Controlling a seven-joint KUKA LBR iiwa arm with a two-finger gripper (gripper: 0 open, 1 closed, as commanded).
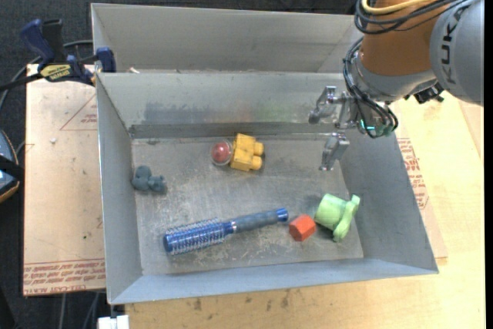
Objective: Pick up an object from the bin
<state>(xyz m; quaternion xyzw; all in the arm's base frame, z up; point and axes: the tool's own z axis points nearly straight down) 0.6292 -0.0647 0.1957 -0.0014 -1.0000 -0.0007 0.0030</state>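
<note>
Hanging over bare floor of the bin (pixel 231 42), the gripper (pixel 331 131) has its fingers spread, with nothing between them. Closest to the fingers, toward the near wall, lies a green plastic piece (pixel 337 214) with an orange block (pixel 302 227) just beside it. A yellow block (pixel 246 152) and a red ball (pixel 222 152) sit farther to the fingers' left.

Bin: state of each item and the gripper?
gripper: open, empty, at right
blue hairbrush: lying flat near the front
green cup: tipped on its side
orange block: resting beside the cup
yellow toy: lying beside red ball
grey-blue lump: lying alone, left
</note>
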